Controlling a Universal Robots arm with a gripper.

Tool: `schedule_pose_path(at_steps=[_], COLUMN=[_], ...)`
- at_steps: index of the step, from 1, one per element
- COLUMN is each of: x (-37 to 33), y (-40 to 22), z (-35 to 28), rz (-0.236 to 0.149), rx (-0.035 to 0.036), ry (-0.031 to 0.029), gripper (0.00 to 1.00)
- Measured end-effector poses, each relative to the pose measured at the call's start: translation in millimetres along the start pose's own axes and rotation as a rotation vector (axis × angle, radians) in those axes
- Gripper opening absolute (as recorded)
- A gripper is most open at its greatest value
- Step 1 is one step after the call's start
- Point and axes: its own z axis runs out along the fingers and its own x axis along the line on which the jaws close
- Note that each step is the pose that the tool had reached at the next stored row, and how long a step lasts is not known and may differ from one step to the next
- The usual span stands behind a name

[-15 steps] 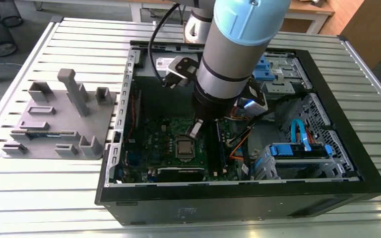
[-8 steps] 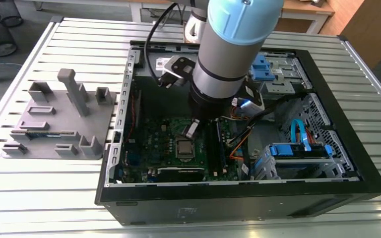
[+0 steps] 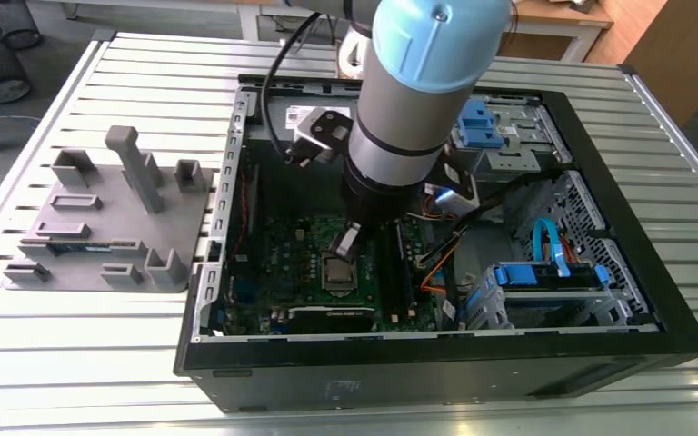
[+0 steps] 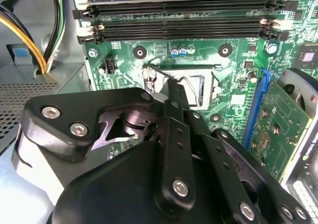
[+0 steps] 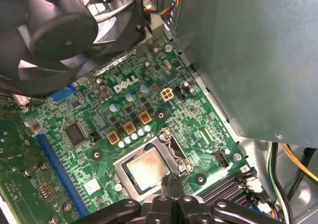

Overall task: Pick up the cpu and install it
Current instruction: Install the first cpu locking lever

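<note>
Small flat square cpu (image 5: 145, 168) with dull silvery top, lying in the metal-framed socket (image 5: 171, 143) of the green circuit board (image 5: 94, 134) inside the open black computer case (image 3: 471, 377). The black gripper (image 5: 171, 182) stands at the socket's edge, just beside the cpu, fingers closed together, holding nothing.

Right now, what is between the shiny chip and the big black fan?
In the first wrist view, green circuit board lies between the cpu and the fan, carrying three yellow-rimmed square parts and a row of small round capacitors.
</note>
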Motion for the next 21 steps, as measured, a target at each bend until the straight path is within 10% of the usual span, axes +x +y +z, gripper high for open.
schedule_pose_path(at_steps=[21], x=[3.9], y=[-6.2], z=[9.7], rz=[0.055], rx=[0.0071], ry=[0.0037], gripper=[0.11])
